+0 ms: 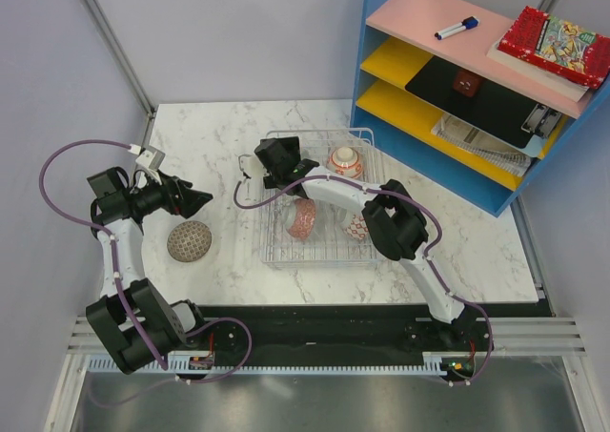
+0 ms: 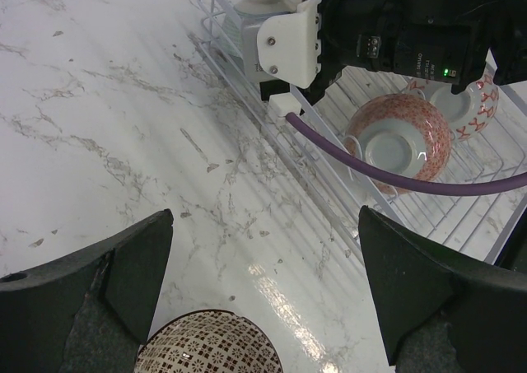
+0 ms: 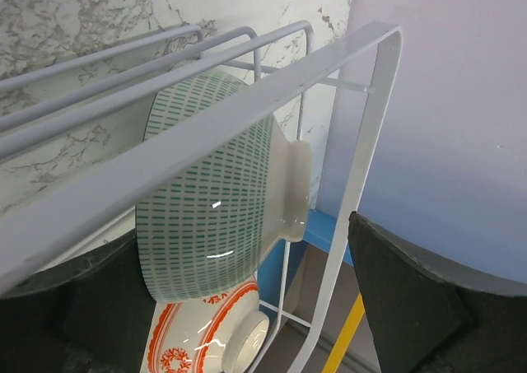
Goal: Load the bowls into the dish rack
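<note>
The wire dish rack (image 1: pixel 276 246) stands mid-table. It holds a red-patterned bowl (image 1: pixel 303 219), a red-and-white bowl (image 1: pixel 357 228) and an orange-ringed bowl (image 1: pixel 345 160). My right gripper (image 1: pixel 300 168) is over the rack's far left part. In the right wrist view it (image 3: pixel 243 241) is open around a green-dashed bowl (image 3: pixel 214 216) that stands on edge inside the rack wires (image 3: pixel 362 142), above the orange-ringed bowl (image 3: pixel 206 340). A brown patterned bowl (image 1: pixel 189 241) stands upright on the table left of the rack. My left gripper (image 1: pixel 200 201) hovers above it, open and empty (image 2: pixel 265 225); the bowl (image 2: pixel 206 344) shows just below its fingers.
A blue shelf unit (image 1: pixel 381 60) with pink and yellow shelves, a marker, a book and papers stands at the back right. The right arm's purple cable (image 2: pixel 395 179) hangs over the rack's left side. Grey walls close the left and back.
</note>
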